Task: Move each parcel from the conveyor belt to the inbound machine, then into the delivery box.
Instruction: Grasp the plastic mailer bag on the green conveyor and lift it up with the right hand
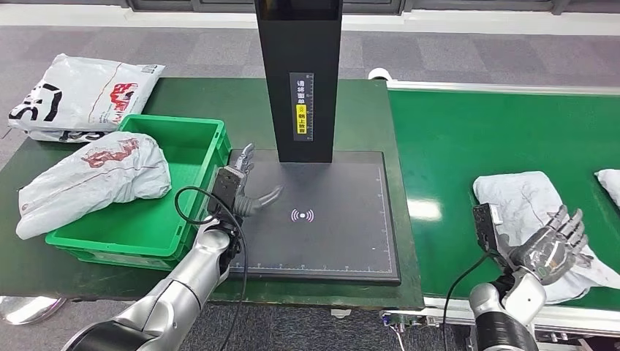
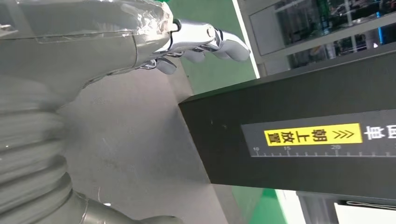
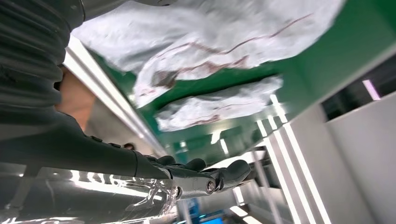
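Grey carpet fills the top of the head view, and below it we find a dark green surface (image 1: 365, 110) on the left and a brighter green belt (image 1: 475, 139) on the right.

At centre stands the machine: a black column (image 1: 298, 73) with a yellow label, rising from a flat black pad (image 1: 343, 241) that bears a small wireless mark. In the left wrist view the column (image 2: 299, 140) fills the right half of the frame.

Left of the pad sits a green box (image 1: 183, 153). One white parcel with red print (image 1: 95, 179) lies across the box's left rim. A second printed bag (image 1: 80, 95) lies on the surface in the upper left.

We note the left hand (image 1: 241, 191) at the pad's left edge, beside the box, fingers (image 2: 205, 39) apart and holding nothing.

At lower right, the right hand (image 1: 552, 245) is over the near end of a white parcel (image 1: 526, 201) on the belt, palm down, fingers (image 3: 210, 175) spread and empty. We cannot tell whether it touches the parcel. Another parcel (image 1: 608, 183) shows at the right edge, further along the belt.
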You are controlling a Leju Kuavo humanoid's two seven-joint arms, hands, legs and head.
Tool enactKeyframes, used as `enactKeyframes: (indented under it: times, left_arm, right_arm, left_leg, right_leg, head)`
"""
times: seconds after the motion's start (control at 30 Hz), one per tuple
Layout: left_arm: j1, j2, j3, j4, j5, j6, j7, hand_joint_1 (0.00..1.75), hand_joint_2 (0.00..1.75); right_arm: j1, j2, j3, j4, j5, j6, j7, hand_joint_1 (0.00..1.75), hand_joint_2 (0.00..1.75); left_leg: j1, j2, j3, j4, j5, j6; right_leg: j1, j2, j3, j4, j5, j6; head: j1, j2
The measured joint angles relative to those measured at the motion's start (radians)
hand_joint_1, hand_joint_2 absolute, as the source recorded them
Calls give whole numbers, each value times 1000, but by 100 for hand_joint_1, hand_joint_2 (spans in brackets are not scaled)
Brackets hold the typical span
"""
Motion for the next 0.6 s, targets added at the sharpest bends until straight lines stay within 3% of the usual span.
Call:
enactKeyframes:
  times: [0.03,0.13,0.17,0.4,0.53,0.57,0.6]
  left_arm:
    - [-4,-1,0,11,-7,13,11,0,175]
    - [-5,-2,0,23,-16,22,29,0,175]
    - [-5,-2,0,26,-19,23,33,0,175]
    - [-5,-2,0,29,-40,18,62,0,175]
    - [-9,-5,0,34,-49,5,74,0,175]
    - [-12,-5,0,37,-52,-1,76,0,175]
    - [-15,-6,0,40,-55,-6,77,0,175]
  right_arm:
    - [1,-7,-50,16,76,-1,57,0,131]
    - [-2,-20,-97,54,173,-2,160,0,131]
    - [-5,-27,-103,74,194,-2,193,0,175]
    - [-45,-87,-127,279,230,53,332,0,175]
    - [-70,-108,-140,361,202,217,344,0,175]
    - [-79,-112,-149,377,184,286,334,4,175]
    - [-91,-116,-159,391,165,353,319,48,175]
  left_leg:
    - [0,0,0,0,0,0]
    - [0,0,0,0,0,0]
    - [0,0,0,0,0,0]
    - [0,0,0,0,0,0]
    - [0,1,0,0,0,0]
    - [1,2,1,0,-1,0]
    - [2,4,3,0,-2,0]
  right_leg:
    - [0,0,0,0,0,0]
    - [0,0,0,0,0,0]
    - [0,0,0,0,0,0]
    - [0,0,0,0,0,0]
    - [1,1,0,0,0,0]
    - [2,2,1,-1,0,0]
    - [3,3,3,-2,0,0]
  head:
    - [0,0]
    - [0,0]
    - [0,0]
    - [0,0]
    - [0,0]
    - [0,0]
    - [0,0]
